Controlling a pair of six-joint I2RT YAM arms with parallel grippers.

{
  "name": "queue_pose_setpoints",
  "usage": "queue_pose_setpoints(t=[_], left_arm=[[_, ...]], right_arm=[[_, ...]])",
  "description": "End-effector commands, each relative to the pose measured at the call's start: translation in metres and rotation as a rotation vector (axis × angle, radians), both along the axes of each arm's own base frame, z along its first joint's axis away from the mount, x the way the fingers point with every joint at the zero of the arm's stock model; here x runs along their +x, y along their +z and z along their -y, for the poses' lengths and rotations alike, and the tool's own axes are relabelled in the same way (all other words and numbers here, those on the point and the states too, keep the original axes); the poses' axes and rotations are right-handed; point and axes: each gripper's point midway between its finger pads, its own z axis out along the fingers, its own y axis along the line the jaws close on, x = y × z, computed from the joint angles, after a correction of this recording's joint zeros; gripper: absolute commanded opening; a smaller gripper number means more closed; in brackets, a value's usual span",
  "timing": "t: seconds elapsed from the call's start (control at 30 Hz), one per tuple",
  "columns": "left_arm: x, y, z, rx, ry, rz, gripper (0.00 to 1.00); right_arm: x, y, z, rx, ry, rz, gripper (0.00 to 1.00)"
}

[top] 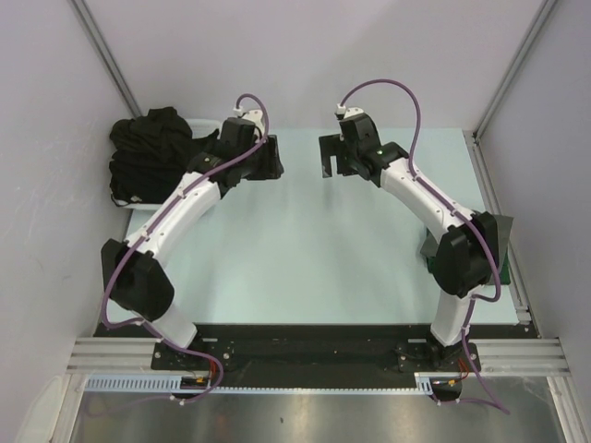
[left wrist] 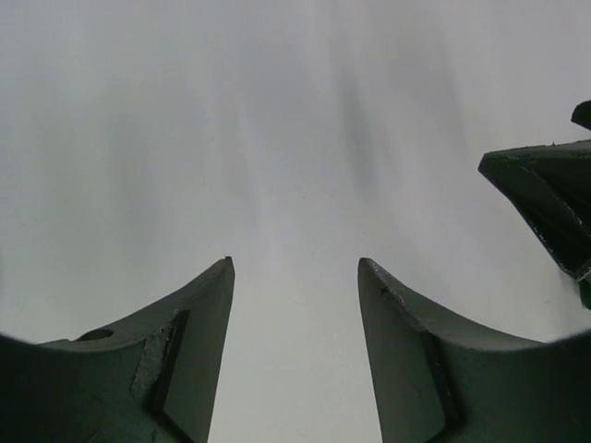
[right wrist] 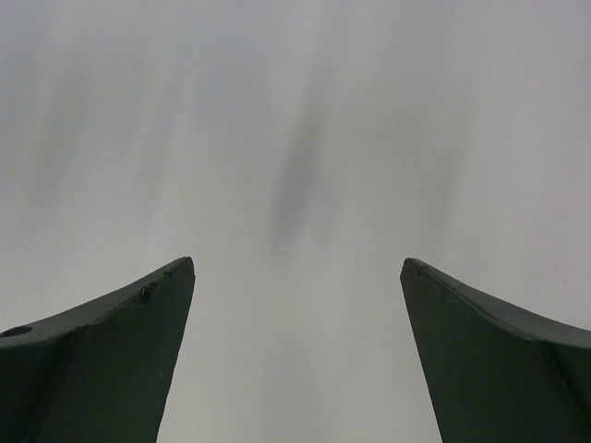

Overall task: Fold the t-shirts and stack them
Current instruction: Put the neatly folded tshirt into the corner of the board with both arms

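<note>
Two arms are reaching out over the pale green tabletop [top: 314, 258], both angling in toward the middle of its far edge. One heap of black t-shirts [top: 152, 157] is lying at the far left corner, piled in a white basket [top: 207, 124] and spilling over its rim. The folds are running together, so I cannot tell how many shirts are in the heap. One patch of dark green cloth [top: 428, 251] is showing by the right edge, just beside the right arm's elbow and mostly hidden by it.

The left gripper [top: 268, 164] is hanging just right of the heap, near the far edge, and is not touching the shirts. In its wrist view the left gripper [left wrist: 295, 268] is showing two dark fingers [left wrist: 189, 341] standing moderately apart with only a blurred pale surface between them, and nothing is being gripped. A dark part of the other gripper is poking in at the right side of that view.

The right gripper [top: 328, 157] is facing the left one across a gap near the middle of the far edge. Its wrist view is showing the right gripper [right wrist: 297, 263] spread wider still, its fingers [right wrist: 129, 341] well apart and gripping nothing, with blank pale surface beyond.
</note>
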Motion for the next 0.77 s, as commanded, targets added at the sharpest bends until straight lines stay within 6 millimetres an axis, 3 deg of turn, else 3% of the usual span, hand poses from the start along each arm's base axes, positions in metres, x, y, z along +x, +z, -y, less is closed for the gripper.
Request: queue_pose_setpoints(t=[0.0, 0.53, 0.73], left_arm=[[-0.010, 0.023, 0.003, -0.040, -0.038, 0.058, 0.61], [-0.014, 0.049, -0.003, -0.039, -0.040, 0.130, 0.61], [-0.014, 0.054, -0.002, -0.040, -0.047, 0.143, 0.61]], right_arm=[[0.005, 0.006, -0.006, 0.020, -0.016, 0.023, 1.00], [0.009, 0.028, 0.001, 0.011, -0.022, 0.096, 1.00], [0.007, 0.023, 0.003, 0.008, -0.027, 0.086, 1.00]])
